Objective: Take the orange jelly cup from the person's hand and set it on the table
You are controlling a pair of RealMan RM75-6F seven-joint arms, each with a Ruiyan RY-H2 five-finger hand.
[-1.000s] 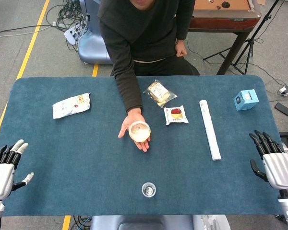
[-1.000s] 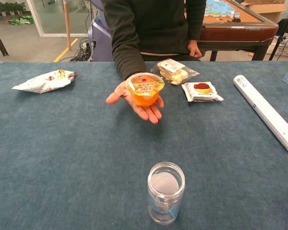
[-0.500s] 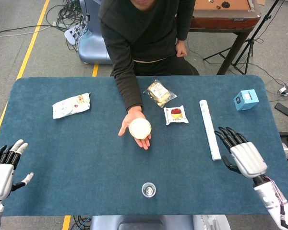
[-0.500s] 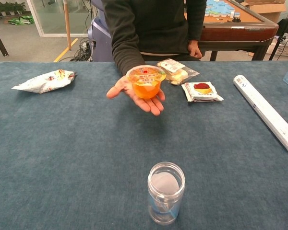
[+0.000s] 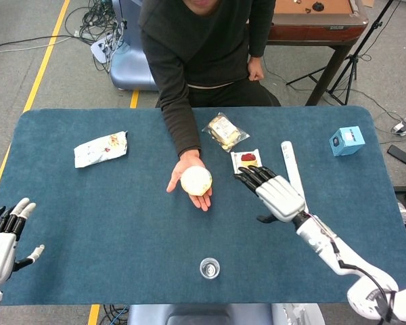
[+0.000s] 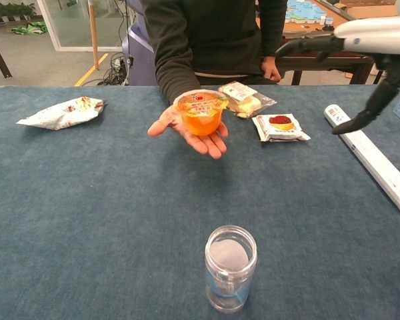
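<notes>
The orange jelly cup (image 6: 200, 115) with its printed foil lid (image 5: 196, 181) rests on the person's upturned palm (image 5: 187, 181) over the middle of the blue table. My right hand (image 5: 274, 193) hovers to the right of it, fingers spread and pointing toward the cup, holding nothing; the chest view shows that hand (image 6: 360, 40) high at the upper right. My left hand (image 5: 1, 237) sits at the table's near left corner, fingers apart and holding nothing.
A clear jar (image 6: 230, 267) stands near the front edge at centre. A red-topped snack pack (image 5: 247, 161) lies under my right hand, with a cracker pack (image 5: 224, 131), a white roll (image 5: 294, 169), a blue box (image 5: 346, 140) and a white snack bag (image 5: 101, 148).
My right hand has swept left from the table's right edge to just right of the cup. The person raised the cup slightly. The left hand has barely moved.
</notes>
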